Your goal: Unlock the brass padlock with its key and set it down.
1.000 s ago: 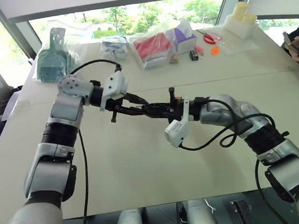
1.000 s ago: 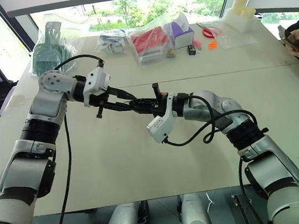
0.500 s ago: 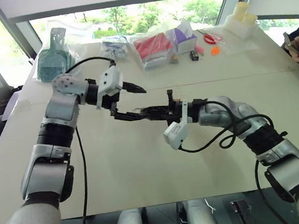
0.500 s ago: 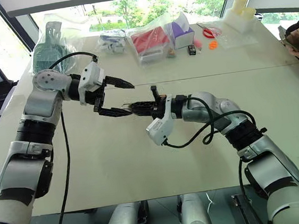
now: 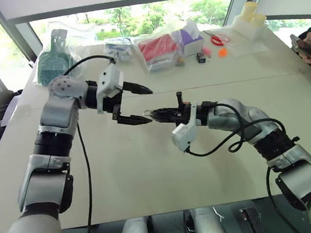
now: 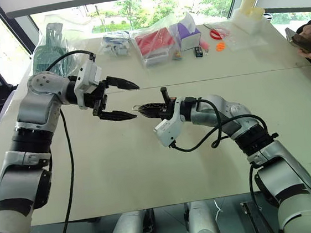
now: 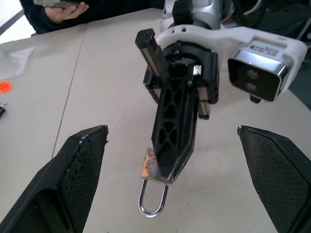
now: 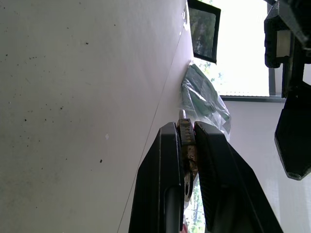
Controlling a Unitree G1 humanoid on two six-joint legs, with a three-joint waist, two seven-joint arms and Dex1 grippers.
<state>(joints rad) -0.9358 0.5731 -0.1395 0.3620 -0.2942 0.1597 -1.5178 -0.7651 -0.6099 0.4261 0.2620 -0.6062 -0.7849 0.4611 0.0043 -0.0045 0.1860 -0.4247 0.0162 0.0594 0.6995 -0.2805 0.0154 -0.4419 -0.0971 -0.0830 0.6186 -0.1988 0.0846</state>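
Observation:
The brass padlock is a small dull-gold block pinched between the black fingers of my right gripper, which is shut on it above the table's middle. Its silvery shackle sticks out past the fingertips, towards my left gripper. The lock's edge also shows between the right fingers. My left gripper stands wide open just left of the lock, one finger above and one below the right gripper's tip, touching nothing; its wide-spread fingers flank the lock. The key is hidden.
The beige table has a seam across its middle. Along its far edge lie a bagged green brush, a red package, a purple box and pale containers. A person's hand with a phone is at the right.
My left gripper, which was closed around the tip of the right gripper, has opened wide and drawn slightly back to the left. The right gripper has kept still with the padlock.

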